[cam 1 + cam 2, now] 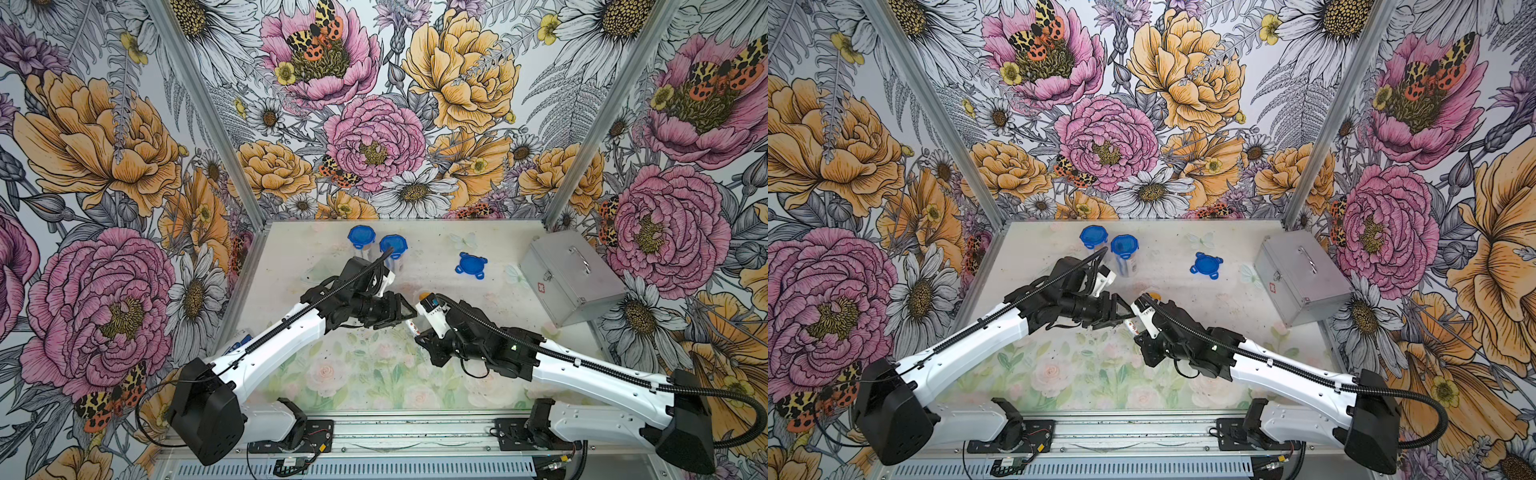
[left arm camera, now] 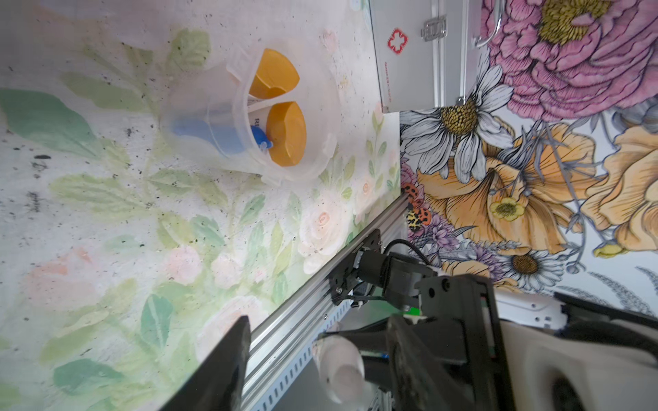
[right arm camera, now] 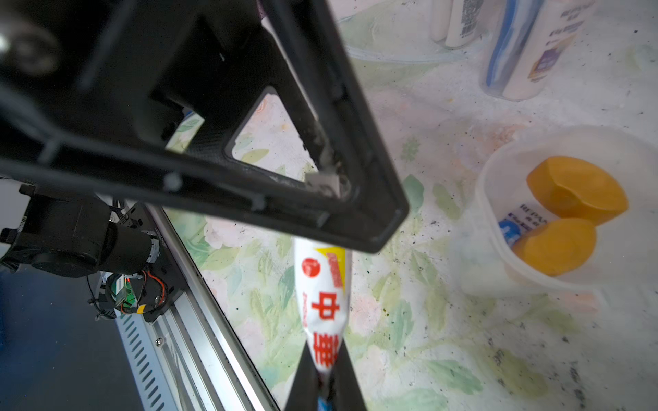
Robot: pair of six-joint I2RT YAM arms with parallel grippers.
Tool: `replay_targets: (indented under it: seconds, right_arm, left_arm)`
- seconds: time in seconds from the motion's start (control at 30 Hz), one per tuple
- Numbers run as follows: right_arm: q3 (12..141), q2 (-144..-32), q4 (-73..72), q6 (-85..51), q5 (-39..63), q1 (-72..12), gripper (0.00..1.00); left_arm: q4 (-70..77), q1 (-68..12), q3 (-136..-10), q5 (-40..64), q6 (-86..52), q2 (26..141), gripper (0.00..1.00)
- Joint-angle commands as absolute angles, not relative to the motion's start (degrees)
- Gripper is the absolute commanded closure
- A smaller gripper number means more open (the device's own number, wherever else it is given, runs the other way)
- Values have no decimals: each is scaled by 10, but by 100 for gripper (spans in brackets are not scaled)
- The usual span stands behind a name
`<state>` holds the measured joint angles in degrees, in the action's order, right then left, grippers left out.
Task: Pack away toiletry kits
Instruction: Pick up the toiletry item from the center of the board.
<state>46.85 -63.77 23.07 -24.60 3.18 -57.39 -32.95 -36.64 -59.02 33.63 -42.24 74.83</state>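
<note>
As it hangs mid-frame in both top views, my right gripper (image 3: 325, 388) is clamped on the toothpaste tube (image 3: 322, 302), and the jaws of my left gripper (image 1: 409, 313) stand apart around the tube's free end. Just above them in frame stands the open cup (image 3: 495, 199), holding two orange-capped bottles (image 3: 576, 192) and a toothbrush (image 2: 213, 137).

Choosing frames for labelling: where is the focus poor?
Right wrist view: toothpaste tube soft, open cup sharper. Left wrist view: that cup crisp, nearest foreground blurred. Both top views: sharp throughout, evenly lit.
</note>
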Motion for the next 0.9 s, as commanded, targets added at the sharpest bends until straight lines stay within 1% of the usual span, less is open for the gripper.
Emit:
replay_targets:
  seconds: [0.0,0.23,0.3,0.47,0.57,0.7,0.8,0.87]
  right_arm:
    - [486,-635,219,-247,25,-569,100]
    - [498,-653,208,-250,20,-564,100]
    - [501,-653,207,-251,21,-563,100]
    - [504,-654,207,-250,31,-557,100]
    - [506,-658,207,-250,34,-555,100]
    - [510,-663,207,-249,33,-554,100]
    - [511,-664,208,-249,32,-551,100]
    - [509,-661,208,-250,29,-550,95]
  left_arm:
    - [-301,-372,-603,334,-422,752,50]
    - [-299,-380,-592,340,-424,754,51]
    - [-298,-383,-589,337,-423,753,53]
    - [-296,-383,-588,337,-421,752,75]
    - [-296,-383,-589,337,-419,751,85]
    - [-296,-381,-593,339,-414,755,94]
    - [-296,-381,-600,343,-408,761,99]
    - [-296,-381,-605,342,-404,765,100]
